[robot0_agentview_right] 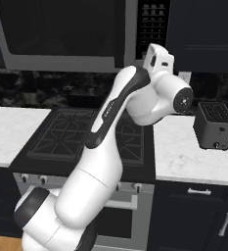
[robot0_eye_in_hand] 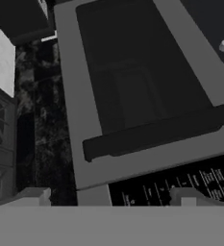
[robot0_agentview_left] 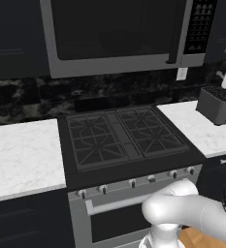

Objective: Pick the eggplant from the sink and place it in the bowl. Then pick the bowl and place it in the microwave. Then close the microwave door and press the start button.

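The microwave [robot0_agentview_left: 119, 65] hangs above the stove. Its door [robot0_agentview_left: 114, 26] of dark glass is shut, with the dark handle [robot0_agentview_left: 175, 34] beside the black button panel [robot0_agentview_left: 200, 26]. In the right base view my arm reaches up, and the hand [robot0_agentview_right: 159, 58] sits just in front of the button panel [robot0_agentview_right: 152, 24]. The hand view is rolled and shows the door [robot0_eye_in_hand: 137, 81], its handle [robot0_eye_in_hand: 156, 134] and the panel [robot0_eye_in_hand: 180, 187] close ahead. My gripper [robot0_eye_in_hand: 112, 199] is open, its fingertips [robot0_eye_in_hand: 34, 196] wide apart and empty. The eggplant, bowl and sink are out of view.
A black gas stove [robot0_agentview_left: 124, 135] lies below the microwave, with white marble counters [robot0_agentview_left: 22, 155] on both sides. A dark grey toaster [robot0_agentview_right: 213, 125] stands on the right counter. A wall outlet [robot0_agentview_left: 181, 73] sits under the microwave's right end.
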You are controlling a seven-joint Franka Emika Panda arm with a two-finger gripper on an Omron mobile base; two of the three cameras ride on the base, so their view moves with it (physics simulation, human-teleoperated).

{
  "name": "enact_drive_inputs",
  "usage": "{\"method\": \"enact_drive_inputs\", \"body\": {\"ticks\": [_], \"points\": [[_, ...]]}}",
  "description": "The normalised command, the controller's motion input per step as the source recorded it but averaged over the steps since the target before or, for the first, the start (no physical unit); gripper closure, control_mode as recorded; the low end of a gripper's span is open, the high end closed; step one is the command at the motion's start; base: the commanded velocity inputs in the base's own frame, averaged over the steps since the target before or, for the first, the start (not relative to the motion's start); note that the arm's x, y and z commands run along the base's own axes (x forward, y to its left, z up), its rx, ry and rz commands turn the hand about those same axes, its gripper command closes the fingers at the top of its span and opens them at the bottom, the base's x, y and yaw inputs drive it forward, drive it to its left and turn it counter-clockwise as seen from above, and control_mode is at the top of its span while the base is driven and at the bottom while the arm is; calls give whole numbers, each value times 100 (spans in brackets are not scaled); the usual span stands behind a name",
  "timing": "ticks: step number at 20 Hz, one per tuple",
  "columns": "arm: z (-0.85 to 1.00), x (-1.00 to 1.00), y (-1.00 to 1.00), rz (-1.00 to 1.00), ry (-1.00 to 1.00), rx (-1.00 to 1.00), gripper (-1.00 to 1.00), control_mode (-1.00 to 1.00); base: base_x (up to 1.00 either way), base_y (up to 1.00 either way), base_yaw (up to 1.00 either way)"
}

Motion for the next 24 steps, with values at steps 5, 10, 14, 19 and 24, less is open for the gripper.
{"method": "enact_drive_inputs", "body": {"ticks": [5,10,14,19,24], "points": [[0,36,0,-2,-9,-10,100,-100,0,0,0],[0,81,0,-4,-3,-6,100,-100,0,0,0],[5,67,0,-14,-7,-4,100,-100,0,0,0],[16,9,-16,-18,-18,0,100,-100,0,0,0],[0,21,7,-17,-6,-3,100,-100,0,0,0]]}}
